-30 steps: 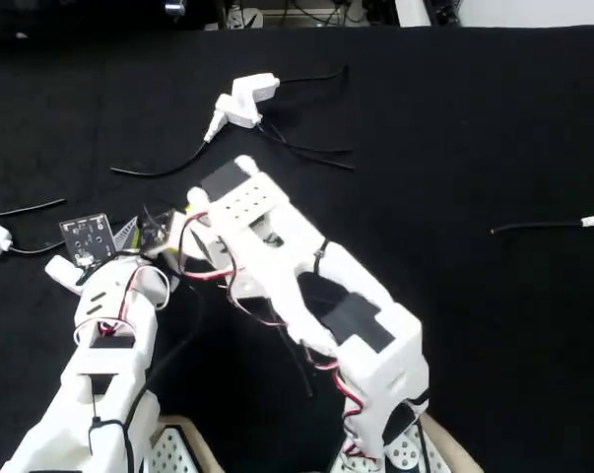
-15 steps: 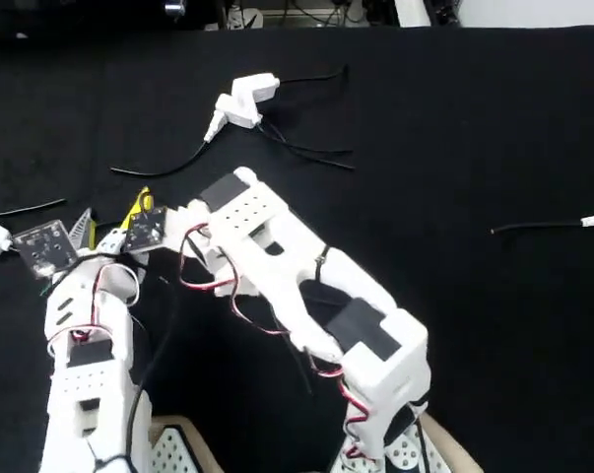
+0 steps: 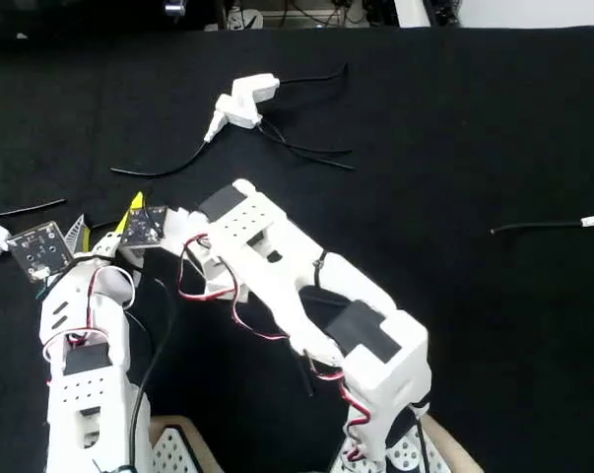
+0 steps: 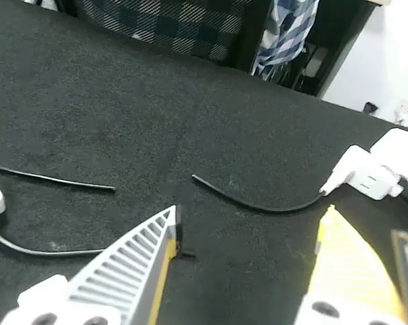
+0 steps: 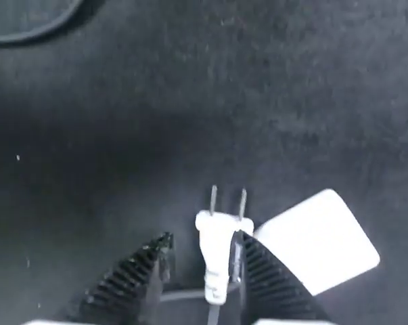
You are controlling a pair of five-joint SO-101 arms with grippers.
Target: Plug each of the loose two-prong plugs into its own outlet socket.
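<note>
my left arm [image 3: 85,335] rises from its base at the near left, forearm reaching away and wrist angled toward the far left. the left gripper [image 4: 251,215] has its jaws spread wide, one grey finger and one yellow, with nothing between them. my right arm [image 3: 306,286] folds over from the near right and its forearm stretches across toward the left arm, so the two wrists sit close together. the right gripper [image 5: 202,240] has its jaws a little apart, and a two-prong plug [image 5: 215,254] sits between them against one finger.
</note>
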